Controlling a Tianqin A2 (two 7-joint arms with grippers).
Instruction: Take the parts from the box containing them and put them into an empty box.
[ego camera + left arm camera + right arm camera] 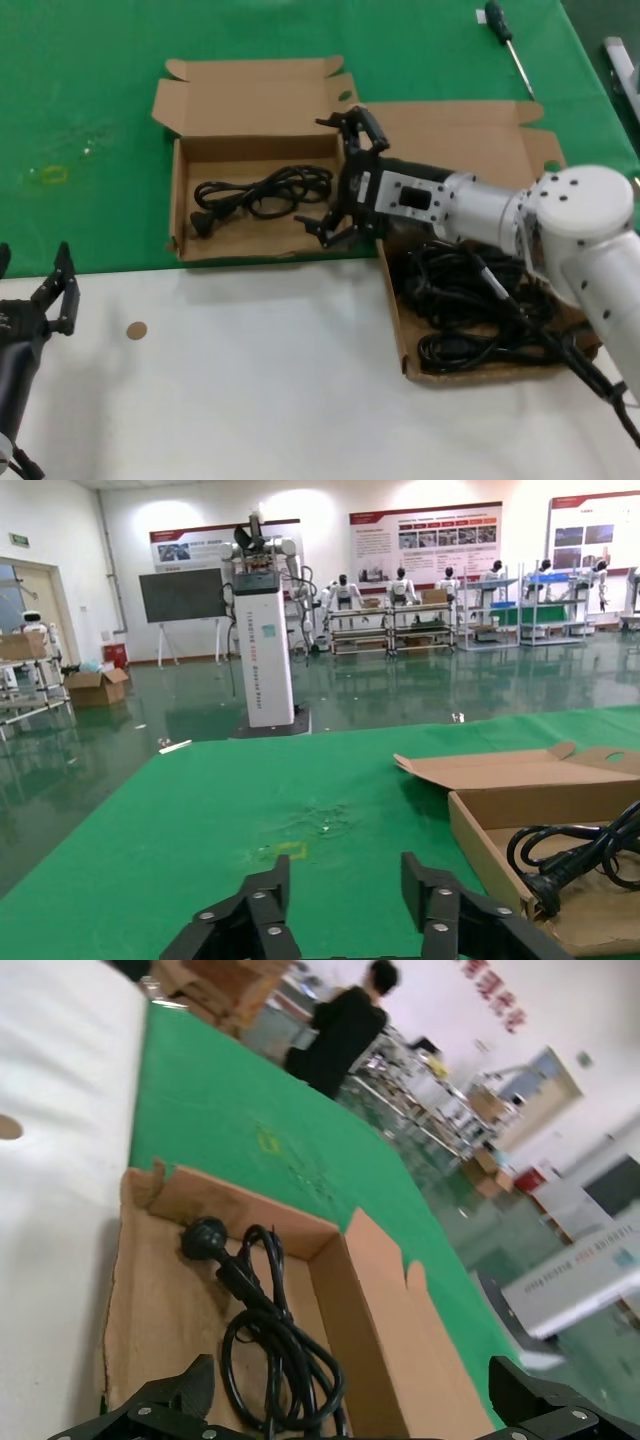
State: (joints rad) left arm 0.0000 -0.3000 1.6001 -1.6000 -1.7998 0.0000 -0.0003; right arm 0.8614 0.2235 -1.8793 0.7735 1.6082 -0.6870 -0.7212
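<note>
Right gripper spread over the smaller box, which holds one cord; the rest of the cords lie in the larger box.

The green tablecloth [90, 90] covers the far half of the table, a white surface [250, 380] the near half. The larger cardboard box [470, 135] sits at right, its pile of black power cords [470, 300] partly hidden by the right arm [560, 220] reaching across it. Left of it the smaller cardboard box [250, 100] lies with lid open and one coiled power cord [262, 190] inside. The right gripper [338, 182] hangs over that box's right end, fingers spread wide and empty, just beside the cord. The left gripper [40, 295] rests at the near left over the white surface, fingers apart, holding nothing. A screwdriver [508, 42] lies far right on the cloth; a small brown disc [136, 330] sits near the left gripper.
</note>
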